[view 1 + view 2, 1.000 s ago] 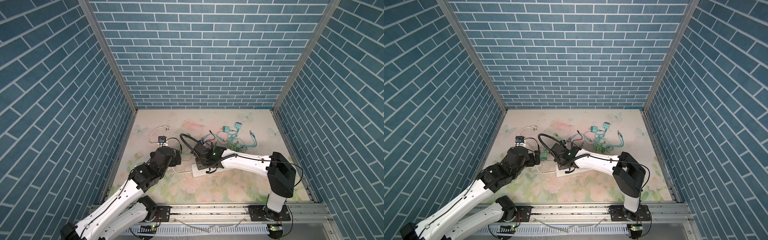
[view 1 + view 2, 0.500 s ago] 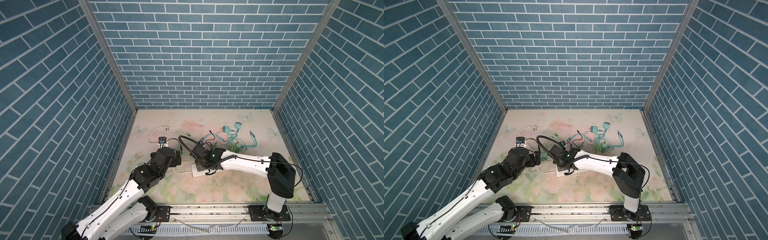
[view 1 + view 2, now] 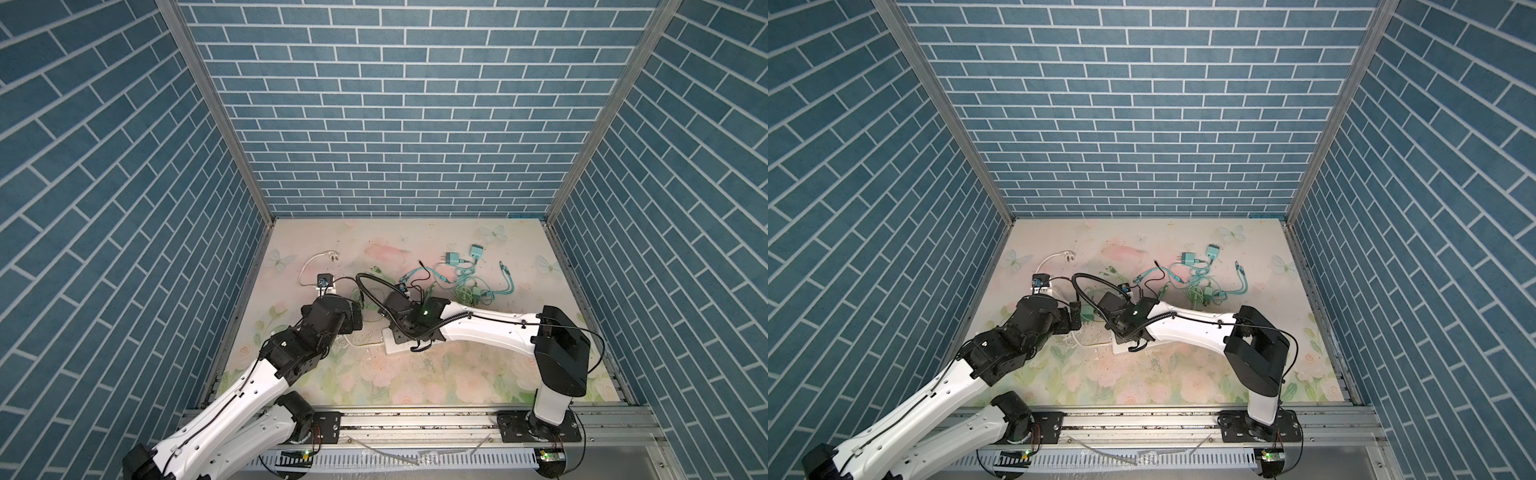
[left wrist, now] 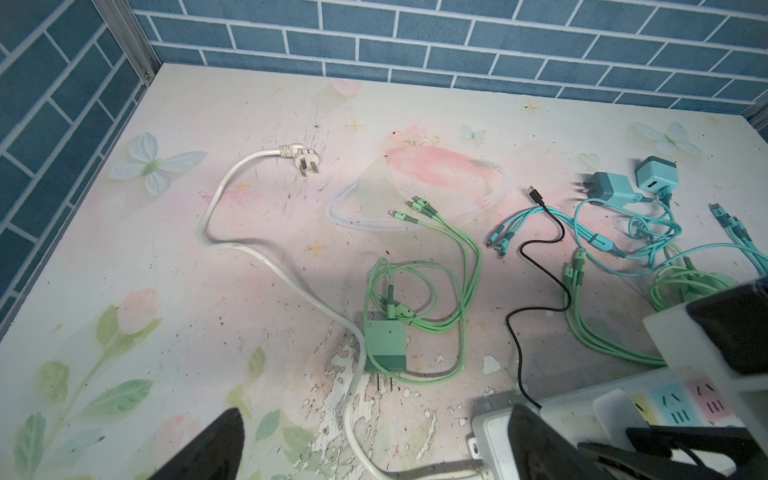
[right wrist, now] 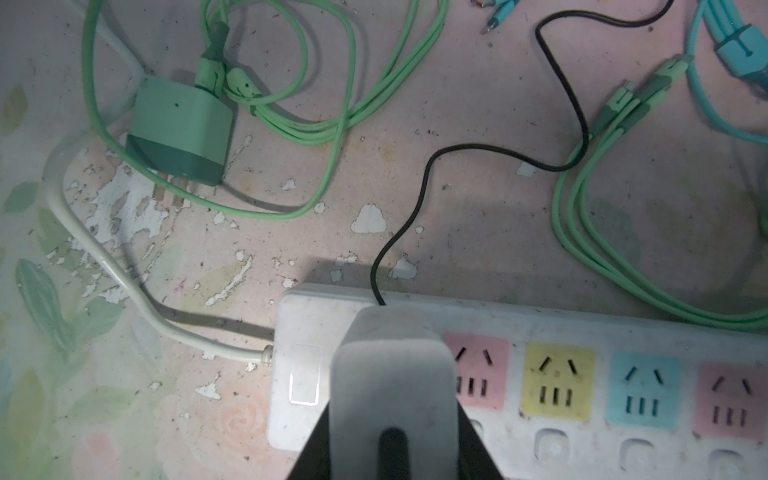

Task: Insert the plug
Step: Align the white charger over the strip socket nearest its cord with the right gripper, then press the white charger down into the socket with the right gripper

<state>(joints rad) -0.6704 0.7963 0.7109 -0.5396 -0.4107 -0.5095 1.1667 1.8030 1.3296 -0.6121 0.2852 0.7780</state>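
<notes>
My right gripper (image 5: 395, 449) is shut on the plug (image 5: 392, 374), a grey-white adapter block with a thin black cable (image 5: 419, 199). It holds the plug over the left end of the white power strip (image 5: 582, 324), between the strip's switch (image 5: 305, 374) and a pink socket (image 5: 478, 374). The prongs are hidden under the block. In both top views the right gripper (image 3: 409, 326) (image 3: 1127, 328) covers that end of the strip (image 3: 392, 348). My left gripper (image 4: 374, 451) stands open just beside the strip's corded end, with nothing between its fingers (image 4: 208, 449).
A green charger (image 4: 384, 345) with looped green cables lies next to the strip's white cord (image 4: 266, 257). Teal chargers (image 3: 453, 258) and tangled teal cables sit towards the back right. Yellow, blue and pink sockets (image 5: 559, 384) are uncovered.
The right gripper with the plug has edged slightly to the left over the strip. The left arm has stayed where it was, still open.
</notes>
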